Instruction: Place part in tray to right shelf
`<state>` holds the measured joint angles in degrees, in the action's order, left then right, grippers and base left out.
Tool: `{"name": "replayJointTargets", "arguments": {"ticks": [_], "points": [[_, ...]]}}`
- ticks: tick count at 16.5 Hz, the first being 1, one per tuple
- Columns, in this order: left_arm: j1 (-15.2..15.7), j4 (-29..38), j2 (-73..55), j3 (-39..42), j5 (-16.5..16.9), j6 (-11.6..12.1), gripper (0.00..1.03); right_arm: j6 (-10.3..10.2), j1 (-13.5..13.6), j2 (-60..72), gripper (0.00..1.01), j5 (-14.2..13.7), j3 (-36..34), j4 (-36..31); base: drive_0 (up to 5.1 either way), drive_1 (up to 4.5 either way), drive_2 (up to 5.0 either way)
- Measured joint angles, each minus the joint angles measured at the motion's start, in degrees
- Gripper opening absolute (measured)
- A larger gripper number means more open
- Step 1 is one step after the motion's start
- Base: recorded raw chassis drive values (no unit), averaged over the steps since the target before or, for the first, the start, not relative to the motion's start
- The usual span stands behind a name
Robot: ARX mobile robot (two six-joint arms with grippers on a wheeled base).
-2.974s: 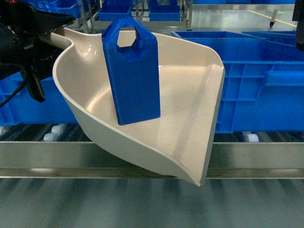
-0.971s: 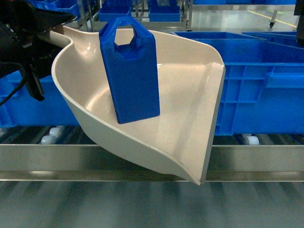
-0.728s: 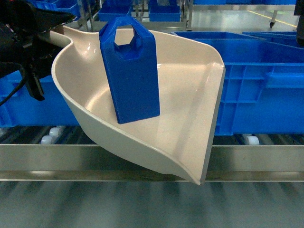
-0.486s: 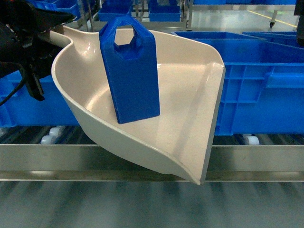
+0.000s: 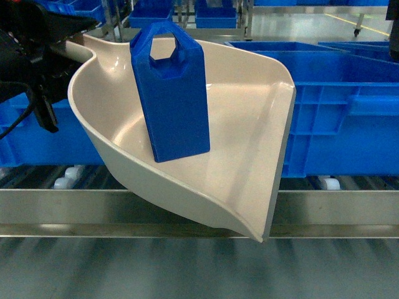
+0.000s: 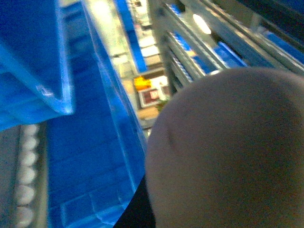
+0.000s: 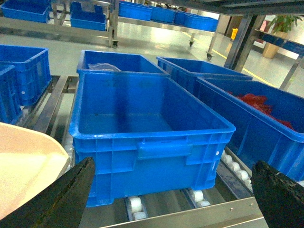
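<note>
Nothing has shifted since a second ago. Your shelf (image 5: pixel 187 208) carries blue crates (image 7: pixel 147 128) on white rollers. The tray (image 5: pixel 249 137) hangs tilted above the front rail, gripped at its rim by your left tool (image 5: pixel 43 56). The block (image 5: pixel 171 93) stands upright in the tray. Your right tool (image 7: pixel 175 199) gapes wide, empty.

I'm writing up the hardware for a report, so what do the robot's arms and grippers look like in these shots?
The left arm is matte black, blocky hardware with a thin black cable looping beneath it. The right gripper shows two black fingers with a rough, textured surface, tapering to wedge-like tips. No markings or labels are visible on either.
</note>
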<state>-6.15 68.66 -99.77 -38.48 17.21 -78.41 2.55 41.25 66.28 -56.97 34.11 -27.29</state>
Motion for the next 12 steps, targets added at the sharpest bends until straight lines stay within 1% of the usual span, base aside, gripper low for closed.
{"name": "replayJointTargets", "arguments": {"ticks": [1, 2, 3, 4, 5, 6, 7, 10, 12], "points": [[-0.9, -16.1, 5.9, -0.8, -6.4, 2.4, 0.13, 0.0, 0.0, 0.0, 0.98, 0.0, 0.0, 0.0, 0.0, 0.0, 0.0], [-1.0, -26.3, 14.2, -0.5, -11.5, 5.3, 0.13, 0.0, 0.0, 0.0, 0.98, 0.0, 0.0, 0.0, 0.0, 0.0, 0.0], [-1.0, -32.1, 22.4, -1.2, -13.2, 6.4, 0.13, 0.0, 0.0, 0.0, 0.98, 0.0, 0.0, 0.0, 0.0, 0.0, 0.0], [-0.9, -33.6, 24.5, -2.8, -13.1, 6.7, 0.13, 0.0, 0.0, 0.0, 0.98, 0.0, 0.0, 0.0, 0.0, 0.0, 0.0], [-0.5, -33.4, 24.7, -3.2, -13.2, 6.9, 0.13, 0.0, 0.0, 0.0, 0.98, 0.0, 0.0, 0.0, 0.0, 0.0, 0.0], [0.0, -34.4, 22.7, -2.8, -13.0, 7.1, 0.13, 0.0, 0.0, 0.0, 0.98, 0.0, 0.0, 0.0, 0.0, 0.0, 0.0], [0.9, -35.5, 21.2, -1.6, -13.0, 8.1, 0.13, 0.0, 0.0, 0.0, 0.98, 0.0, 0.0, 0.0, 0.0, 0.0, 0.0], [3.0, -32.8, 23.1, -3.1, -13.4, 8.3, 0.13, 0.0, 0.0, 0.0, 0.98, 0.0, 0.0, 0.0, 0.0, 0.0, 0.0], [5.4, -30.7, 23.1, -5.6, -13.4, 7.9, 0.13, 0.0, 0.0, 0.0, 0.98, 0.0, 0.0, 0.0, 0.0, 0.0, 0.0]]}}
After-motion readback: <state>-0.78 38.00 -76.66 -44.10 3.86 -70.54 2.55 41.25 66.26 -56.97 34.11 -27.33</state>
